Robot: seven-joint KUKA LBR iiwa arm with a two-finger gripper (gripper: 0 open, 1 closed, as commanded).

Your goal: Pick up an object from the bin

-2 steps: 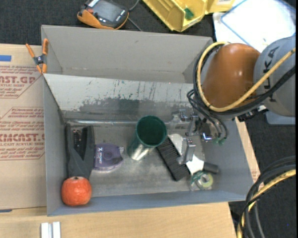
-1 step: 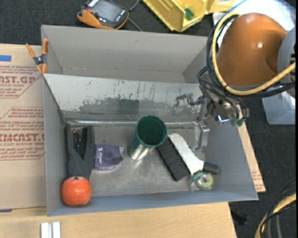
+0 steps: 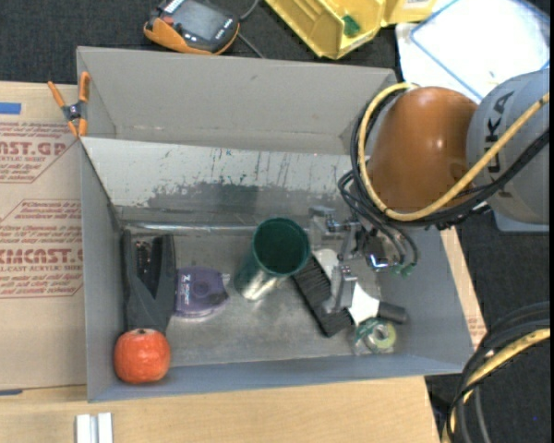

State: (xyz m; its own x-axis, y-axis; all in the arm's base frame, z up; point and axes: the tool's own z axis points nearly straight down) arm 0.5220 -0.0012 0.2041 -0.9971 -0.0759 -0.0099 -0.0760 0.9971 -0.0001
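Grey bin [image 3: 100, 192] holding tipped green cup [image 3: 279, 245], purple packet [image 3: 200, 293], orange ball [image 3: 142, 355], tape roll [image 3: 379, 337], pincer [image 3: 342, 282] beside black bar [image 3: 311, 301], its state unclear

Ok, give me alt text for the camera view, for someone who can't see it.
A robot arm reaches into the right side of a grey metal bin, its end low over a flat black bar beside a tipped dark green cup. A purple lump and an orange ball lie toward the view's left.
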